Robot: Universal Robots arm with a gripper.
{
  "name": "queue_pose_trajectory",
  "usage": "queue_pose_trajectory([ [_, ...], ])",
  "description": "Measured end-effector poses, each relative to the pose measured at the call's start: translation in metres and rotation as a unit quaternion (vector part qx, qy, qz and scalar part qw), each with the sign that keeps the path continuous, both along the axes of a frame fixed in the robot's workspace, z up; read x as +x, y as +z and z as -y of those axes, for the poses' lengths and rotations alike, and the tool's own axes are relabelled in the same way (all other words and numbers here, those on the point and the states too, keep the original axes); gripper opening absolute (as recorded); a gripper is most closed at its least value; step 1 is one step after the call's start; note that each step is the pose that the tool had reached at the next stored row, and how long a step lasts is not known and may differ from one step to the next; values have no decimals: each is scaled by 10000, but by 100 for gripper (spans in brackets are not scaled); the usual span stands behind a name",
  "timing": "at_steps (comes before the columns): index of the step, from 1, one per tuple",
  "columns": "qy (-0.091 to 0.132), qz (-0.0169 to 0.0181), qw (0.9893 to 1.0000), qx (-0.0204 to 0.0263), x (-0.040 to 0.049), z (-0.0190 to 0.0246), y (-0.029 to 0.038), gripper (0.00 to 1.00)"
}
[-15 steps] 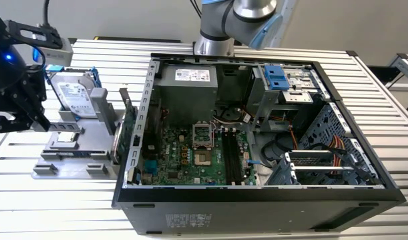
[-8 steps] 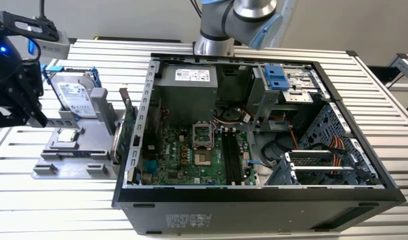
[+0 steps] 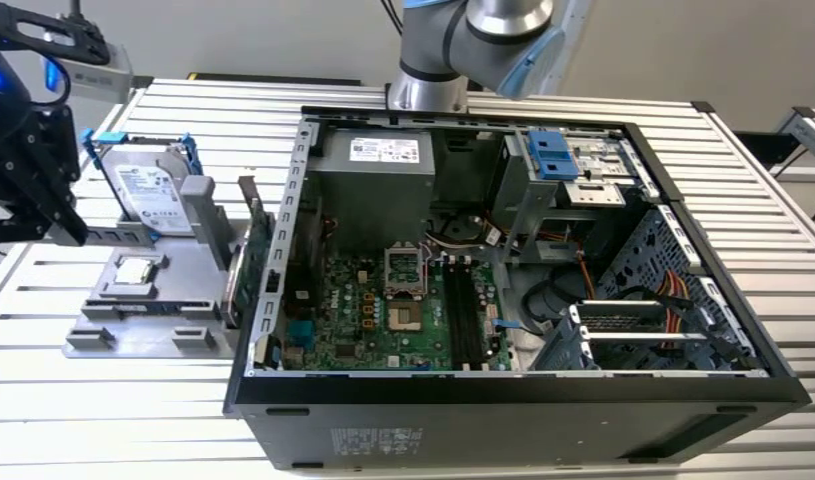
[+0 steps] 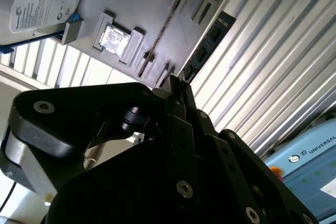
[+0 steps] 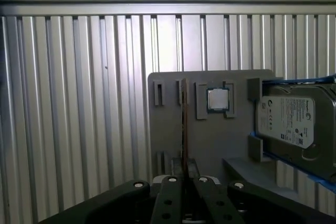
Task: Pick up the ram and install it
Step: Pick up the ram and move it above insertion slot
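Count: two rams (image 5: 184, 129), one hard drive (image 5: 291, 121), one processor (image 5: 218, 99), one grey holder (image 5: 210, 145) and one open computer case (image 3: 514, 400). The end effector (image 5: 185, 174) is closed on one ram. The other ram stands on edge in a slot of the holder, beyond the end effector's tip and clear of it, with the processor and then the hard drive off to one side. All other items rest on a ribbed metal tabletop (image 5: 79, 103), with a plain pale wall (image 3: 247, 40) behind.
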State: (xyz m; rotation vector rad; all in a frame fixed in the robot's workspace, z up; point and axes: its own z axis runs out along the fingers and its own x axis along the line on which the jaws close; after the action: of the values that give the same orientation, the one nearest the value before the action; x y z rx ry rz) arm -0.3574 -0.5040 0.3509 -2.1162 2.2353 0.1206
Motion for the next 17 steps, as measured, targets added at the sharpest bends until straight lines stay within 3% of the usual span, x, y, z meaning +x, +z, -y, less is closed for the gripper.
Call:
queue_pose_trajectory([
  [17, -10, 1, 10000, 29, -2, 0, 265, 0],
])
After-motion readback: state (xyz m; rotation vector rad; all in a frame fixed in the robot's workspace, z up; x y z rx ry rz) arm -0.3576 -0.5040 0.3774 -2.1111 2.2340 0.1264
